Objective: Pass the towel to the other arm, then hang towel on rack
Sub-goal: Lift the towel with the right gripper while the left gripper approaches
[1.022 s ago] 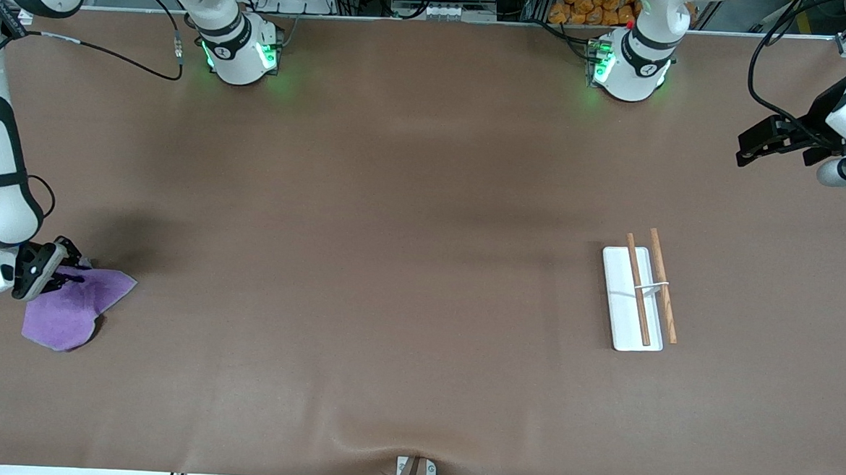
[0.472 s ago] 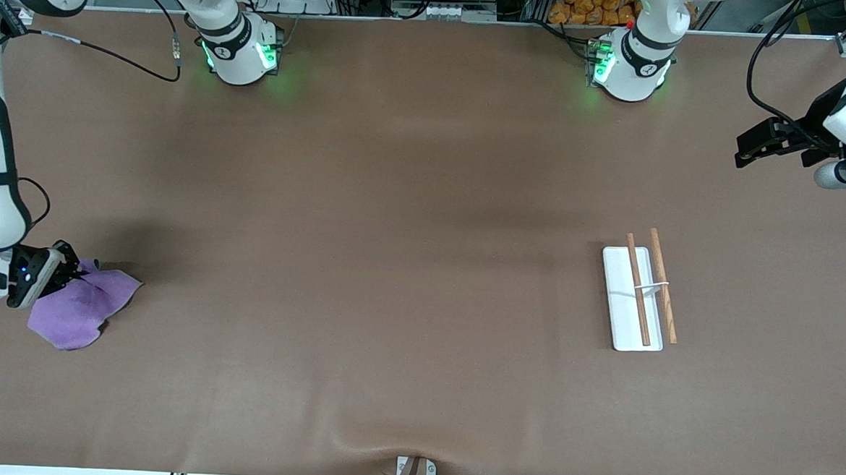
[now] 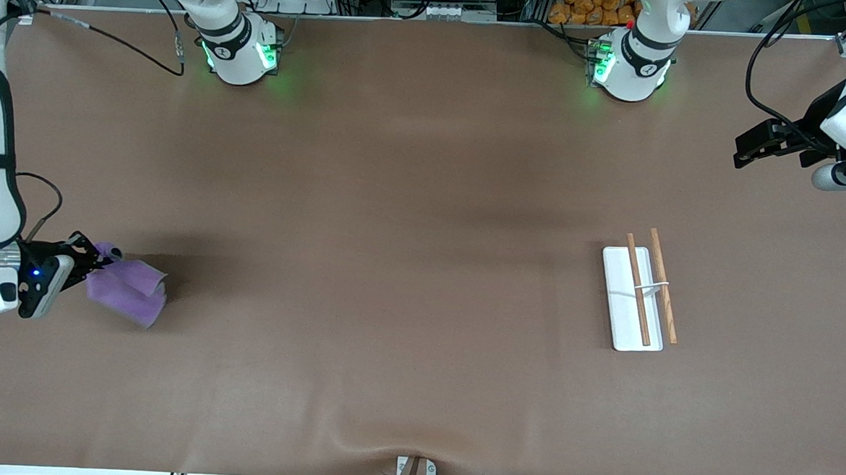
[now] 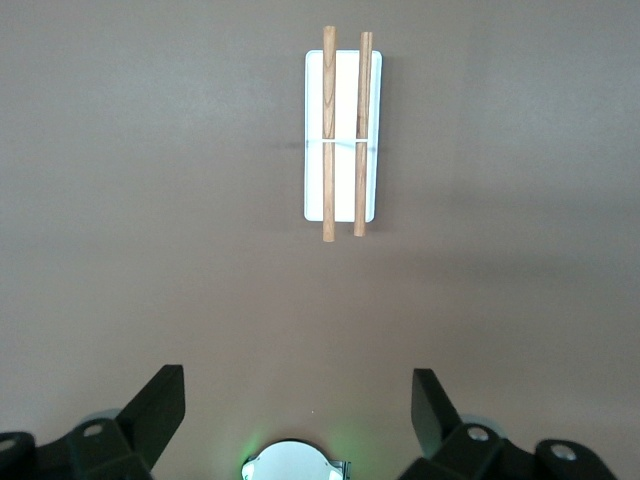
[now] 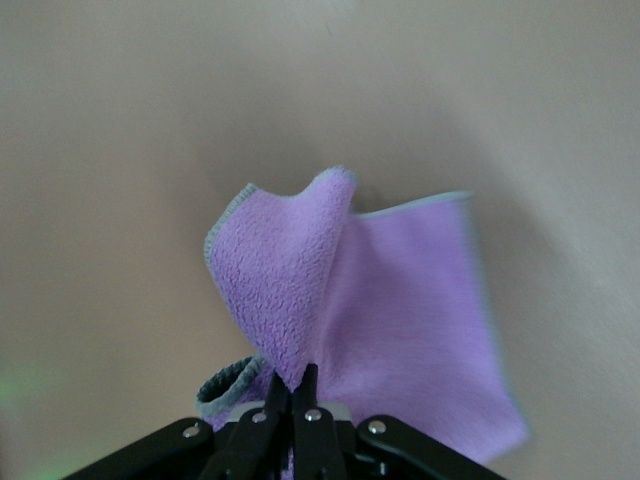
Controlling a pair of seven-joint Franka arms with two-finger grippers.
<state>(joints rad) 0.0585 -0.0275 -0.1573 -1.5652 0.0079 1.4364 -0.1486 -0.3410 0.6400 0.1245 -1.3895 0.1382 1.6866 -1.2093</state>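
Towel (image 3: 129,291) is hanging bunched from right gripper (image 3: 92,258), fingers clamped on its corner, now lifted off brown table (image 3: 394,229) at right arm's end. Left gripper (image 3: 750,146) is waiting, jaws apart, over left arm's end near rack (image 3: 641,292).

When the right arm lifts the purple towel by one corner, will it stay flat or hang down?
The towel, pinched at one edge by the shut right pincer, already folds and droops, so it is probably floppy and will hang. Its fuzzy pile suggests it should not slip easily. It looks light, as a thin pinch carries it.
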